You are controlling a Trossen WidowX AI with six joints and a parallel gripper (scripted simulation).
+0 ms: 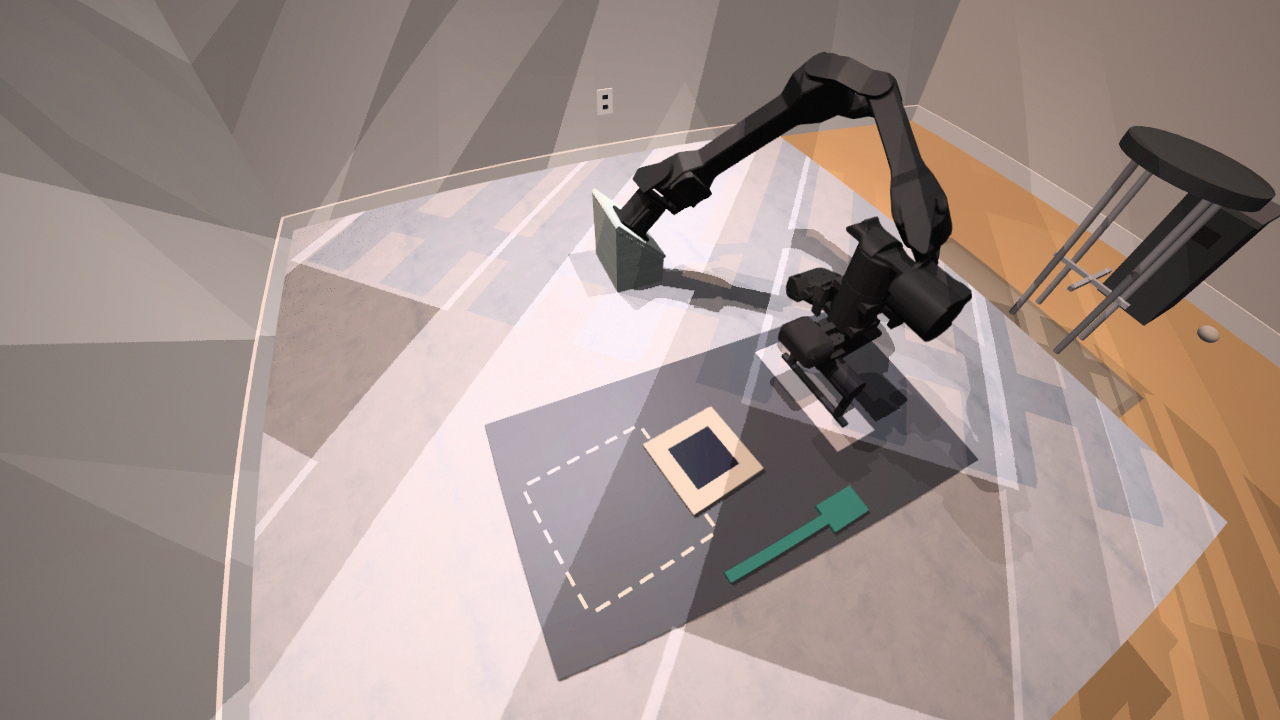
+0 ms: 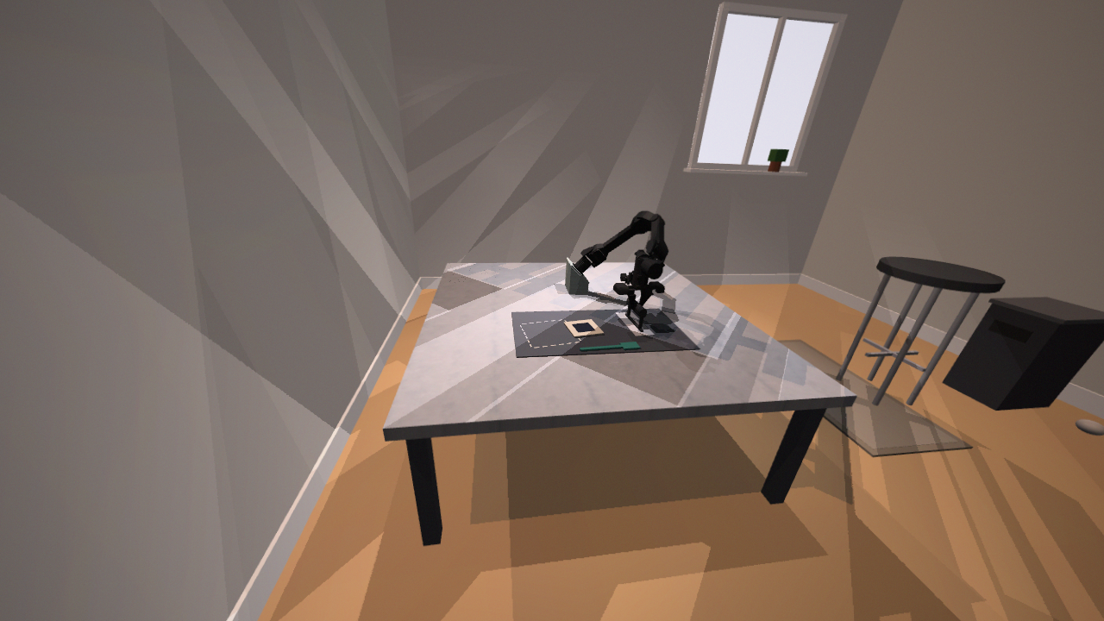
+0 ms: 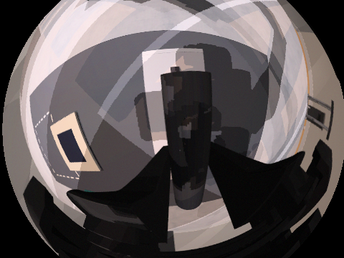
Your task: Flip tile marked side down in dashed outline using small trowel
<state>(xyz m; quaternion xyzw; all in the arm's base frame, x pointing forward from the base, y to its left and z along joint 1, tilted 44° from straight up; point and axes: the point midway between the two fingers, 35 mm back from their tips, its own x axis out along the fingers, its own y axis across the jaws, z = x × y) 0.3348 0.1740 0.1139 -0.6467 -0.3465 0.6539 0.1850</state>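
Note:
The tile lies flat with its dark square facing up, across the right side of the dashed outline. A white patch shows at the trowel, with the black handle above it. My gripper is shut on its handle, pointing down. The fingers hide part of the tool; whether its blade touches the patch, or is the patch itself, is not clear. The mat lies under all of these.
A flat green paddle-shaped piece lies near the mat's front edge, between the tile and the table's front. The arm's base stands behind the mat. A stool stands beyond the table's right edge.

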